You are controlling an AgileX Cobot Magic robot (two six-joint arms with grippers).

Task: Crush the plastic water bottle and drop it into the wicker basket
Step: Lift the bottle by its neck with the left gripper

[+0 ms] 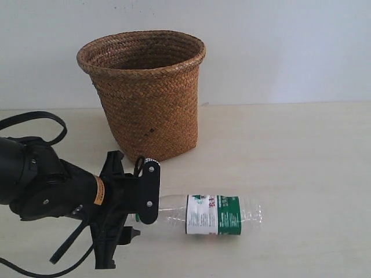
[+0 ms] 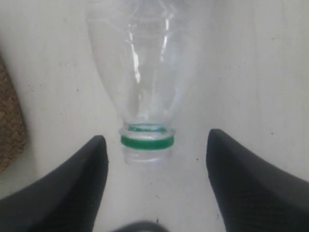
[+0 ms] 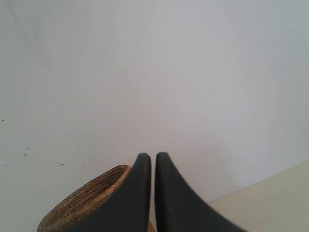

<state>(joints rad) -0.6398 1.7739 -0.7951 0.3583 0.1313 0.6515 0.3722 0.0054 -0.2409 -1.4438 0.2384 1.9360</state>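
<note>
Plastic water bottle lies on its side toward the near edge of the tabletop, well clear of the wicker basket — left gripper fingers spread either side of its neck, not touching; right gripper fingers pressed together.

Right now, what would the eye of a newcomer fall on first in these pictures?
The tall basket stands upright at the back, near the wall. In front of it a clear bottle lies on its side on the table, and the left gripper has its jaws open on either side of the bottle's green-ringed neck, not touching it.
</note>
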